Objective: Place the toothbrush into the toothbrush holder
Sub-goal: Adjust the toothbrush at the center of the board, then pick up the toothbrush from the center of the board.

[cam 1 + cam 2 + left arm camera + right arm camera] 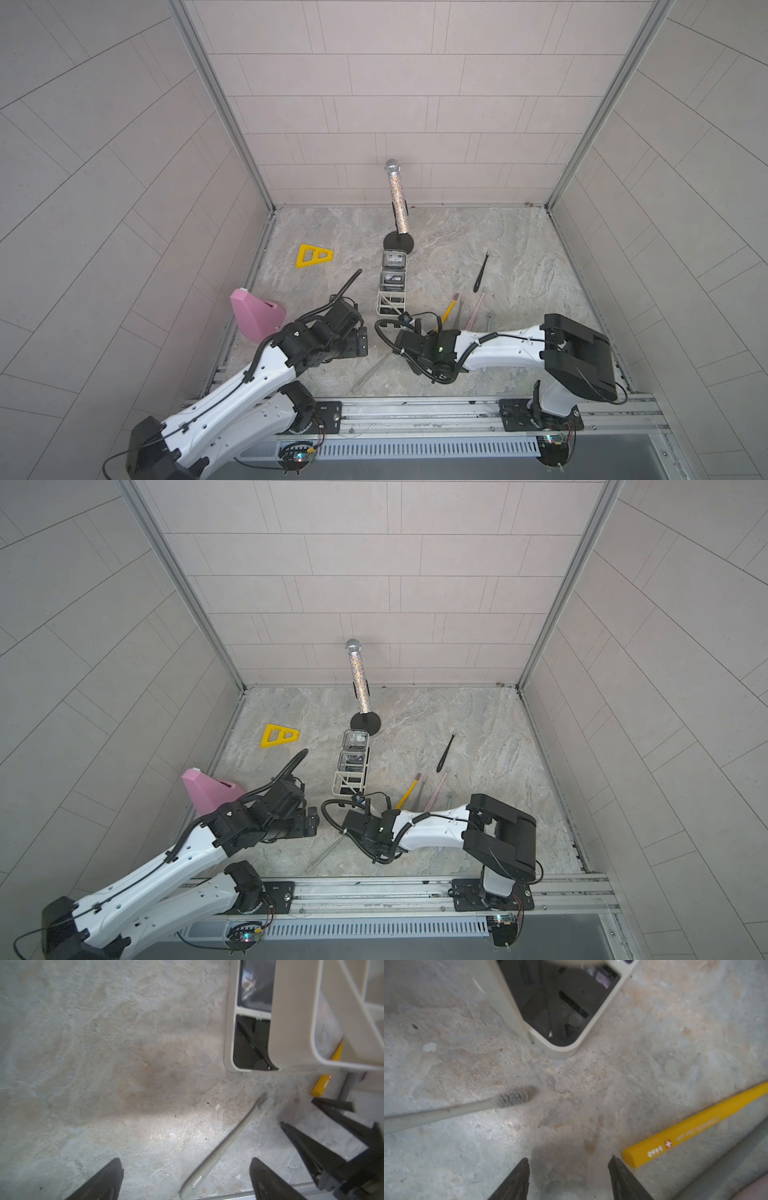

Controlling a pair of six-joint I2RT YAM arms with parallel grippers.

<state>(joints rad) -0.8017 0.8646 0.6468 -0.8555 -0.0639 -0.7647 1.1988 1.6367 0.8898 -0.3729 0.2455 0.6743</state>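
The right gripper (569,1158) is spread with nothing between its fingers and is held over the table (654,1043), just short of the bristle end of the grey toothbrush (456,1110), probably so that a pickup can be lined up. The left gripper (186,1159) is likewise wide apart and empty, with the handle of the grey toothbrush seen lying flat beneath it, ungripped. The grey toothbrush is thus found outside the holder (560,1050), head near its corner, and a yellow toothbrush (695,1126) is seen flat just beside the right fingertip.
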